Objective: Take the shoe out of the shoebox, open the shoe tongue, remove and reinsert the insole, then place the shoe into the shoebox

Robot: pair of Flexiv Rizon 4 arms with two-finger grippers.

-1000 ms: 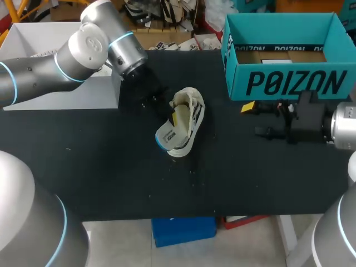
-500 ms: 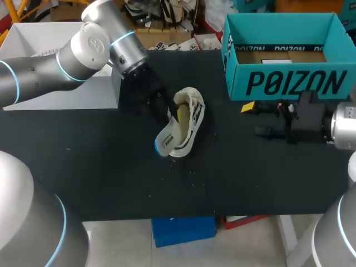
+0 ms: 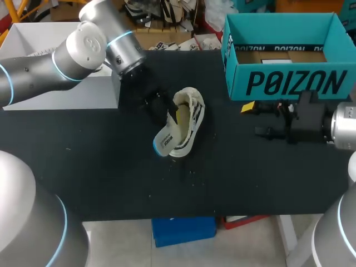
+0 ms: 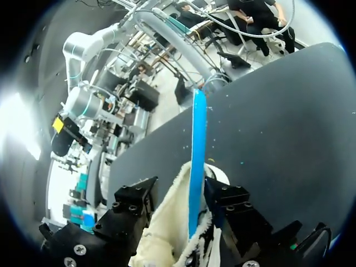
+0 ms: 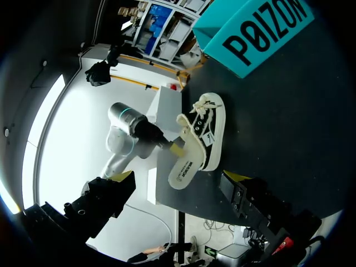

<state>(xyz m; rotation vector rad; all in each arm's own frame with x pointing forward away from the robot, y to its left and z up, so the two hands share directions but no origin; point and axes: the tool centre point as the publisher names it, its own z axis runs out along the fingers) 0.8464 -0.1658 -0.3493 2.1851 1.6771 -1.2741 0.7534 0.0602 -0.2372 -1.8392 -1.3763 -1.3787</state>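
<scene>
Cream-lined shoe (image 3: 192, 111) sits on the table (image 3: 111, 172) right at the tips of the left claw (image 3: 167, 111), upright on its sole, and nothing pins it down. That is the main risk as I judge it: pull the insole (image 3: 166, 138) further and the shoe may drag or roll along instead of letting go, since the right claw (image 3: 255, 118) hangs well apart from it, released, fingers spread wide and holding nothing. Second risk: the insole is gripped near one end only, so it could slip out or fold when pushed back in. Left claw is clenched on the insole, narrow gap. In the left wrist view its fingers (image 4: 136, 194) press the sheet from both sides, the blue edge running out ahead between them. Blue heel end is already outside the shoe. Shoebox (image 3: 289, 83) stands open just beyond the right claw, far from the left one — shoe not yet back in.
</scene>
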